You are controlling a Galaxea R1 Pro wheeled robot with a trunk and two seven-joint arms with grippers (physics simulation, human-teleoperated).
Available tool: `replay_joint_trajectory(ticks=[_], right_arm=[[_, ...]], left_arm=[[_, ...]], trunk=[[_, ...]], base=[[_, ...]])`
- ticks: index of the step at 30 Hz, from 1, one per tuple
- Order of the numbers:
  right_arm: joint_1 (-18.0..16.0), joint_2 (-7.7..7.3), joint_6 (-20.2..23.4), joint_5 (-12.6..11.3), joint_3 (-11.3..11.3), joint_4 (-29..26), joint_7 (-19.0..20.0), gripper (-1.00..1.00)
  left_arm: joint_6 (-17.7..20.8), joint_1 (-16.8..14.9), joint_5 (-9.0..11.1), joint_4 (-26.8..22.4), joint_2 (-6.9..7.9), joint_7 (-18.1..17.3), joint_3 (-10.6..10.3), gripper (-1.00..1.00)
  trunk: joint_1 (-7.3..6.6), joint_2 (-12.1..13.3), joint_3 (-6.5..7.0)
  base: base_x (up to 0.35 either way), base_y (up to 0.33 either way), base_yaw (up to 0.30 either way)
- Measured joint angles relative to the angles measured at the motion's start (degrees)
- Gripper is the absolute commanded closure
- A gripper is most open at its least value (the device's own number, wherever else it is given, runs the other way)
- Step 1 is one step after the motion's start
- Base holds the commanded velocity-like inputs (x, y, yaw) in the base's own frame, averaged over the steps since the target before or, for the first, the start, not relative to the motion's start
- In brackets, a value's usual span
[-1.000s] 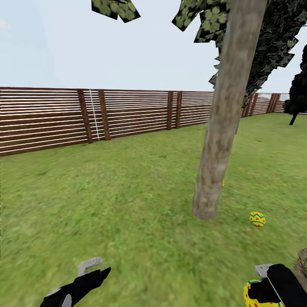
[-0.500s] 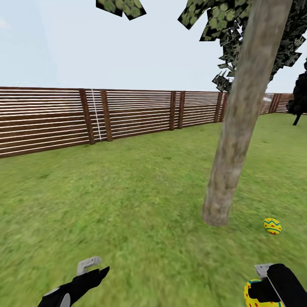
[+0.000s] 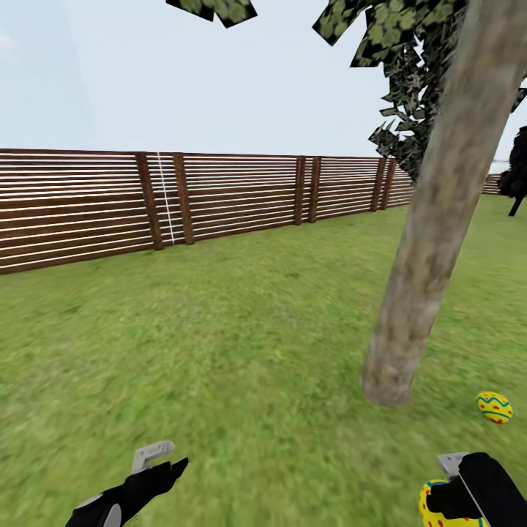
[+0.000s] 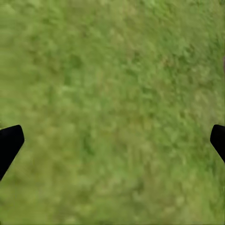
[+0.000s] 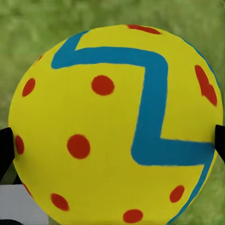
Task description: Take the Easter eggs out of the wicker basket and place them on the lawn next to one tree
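Lawn [image 3: 219, 351] open leftward (fence [image 3: 219, 197] beyond); tree [image 3: 432, 241] crowds right tool [image 3: 448, 505].

A brown slatted fence [image 3: 219, 197] runs across the far side; mottled green grass [image 3: 219, 344] spreads up to it; pale, hazy blue sky [image 3: 183, 80] hangs above; daylight is even.

On the lawn [image 3: 219, 351], a thick leaning tree [image 3: 432, 241] stands before the slat fence [image 3: 146, 205], one egg [image 3: 495, 407] lies near its base, the right end effector [image 3: 450, 505] grips a second egg [image 3: 437, 509], and the left end effector [image 3: 157, 461] hovers over grass.
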Motion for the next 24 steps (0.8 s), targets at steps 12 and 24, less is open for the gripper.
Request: replay_joint_trajectory(ticks=[12, 24], right_arm=[[0.00, 0.01, 0.00, 0.02, 0.02, 0.00, 0.00, 1.00], [0.00, 0.02, 0.02, 0.04, 0.01, -0.01, 0.00, 1.00]], left_arm=[[-0.13, 0.00, 0.00, 0.09, -0.09, -0.09, -0.12, -1.00], [-0.15, 0.00, -0.22, 0.19, -0.20, -0.07, -0.40, -1.00]], trunk=[[0.00, 0.00, 0.00], [0.00, 0.00, 0.00]], base=[[0.324, 0.174, 0.000], [0.333, 0.061, 0.000]])
